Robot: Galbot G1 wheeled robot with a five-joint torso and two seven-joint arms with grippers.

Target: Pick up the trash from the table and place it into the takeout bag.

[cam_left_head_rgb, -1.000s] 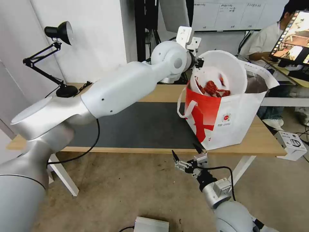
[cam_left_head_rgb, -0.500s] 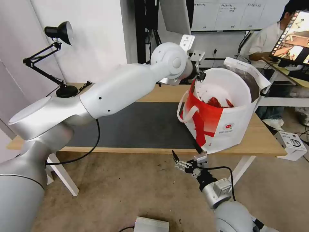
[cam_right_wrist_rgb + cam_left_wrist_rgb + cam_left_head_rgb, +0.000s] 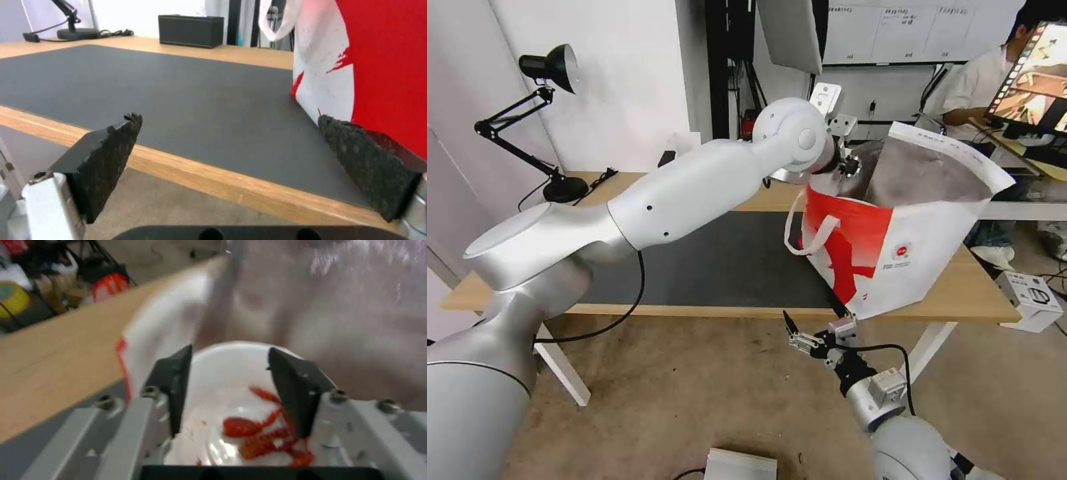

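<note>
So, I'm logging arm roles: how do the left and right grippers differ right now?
The left gripper is raised at the takeout bag mouth, above the white bowl of crayfish shells inside the foil lining; the right gripper hangs low before the table edge. The bowl lies between the left's fingers; the right's frame the dark mat. Both are open.

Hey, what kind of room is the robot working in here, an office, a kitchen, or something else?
Probably an office or lab workspace, not a kitchen: a long light-wood desk with a dark grey mat, a black desk lamp, and a monitor beside a whiteboard-like wall panel.
</note>
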